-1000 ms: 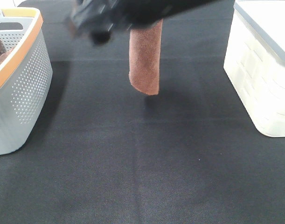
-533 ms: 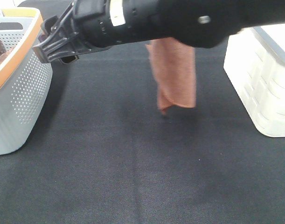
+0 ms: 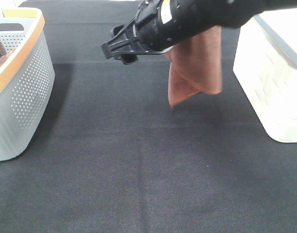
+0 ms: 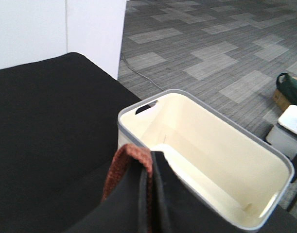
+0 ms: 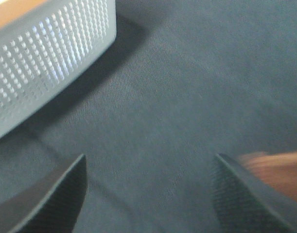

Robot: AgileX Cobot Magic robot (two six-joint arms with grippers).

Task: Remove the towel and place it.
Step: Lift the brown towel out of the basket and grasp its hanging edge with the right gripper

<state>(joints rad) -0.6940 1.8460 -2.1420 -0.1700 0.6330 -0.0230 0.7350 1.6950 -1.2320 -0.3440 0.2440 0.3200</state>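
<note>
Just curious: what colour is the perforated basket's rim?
Orange rim, clearest in the exterior high view.

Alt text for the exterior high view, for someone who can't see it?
A reddish-brown towel hangs over the black table, its top hidden behind a black arm that reaches in from the upper right, with the right gripper pointing left. A grey perforated basket stands at the left edge, a cream bin at the right.

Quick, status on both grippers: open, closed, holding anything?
Left gripper: closed, holding the towel.
Right gripper: open, holding nothing.
</note>
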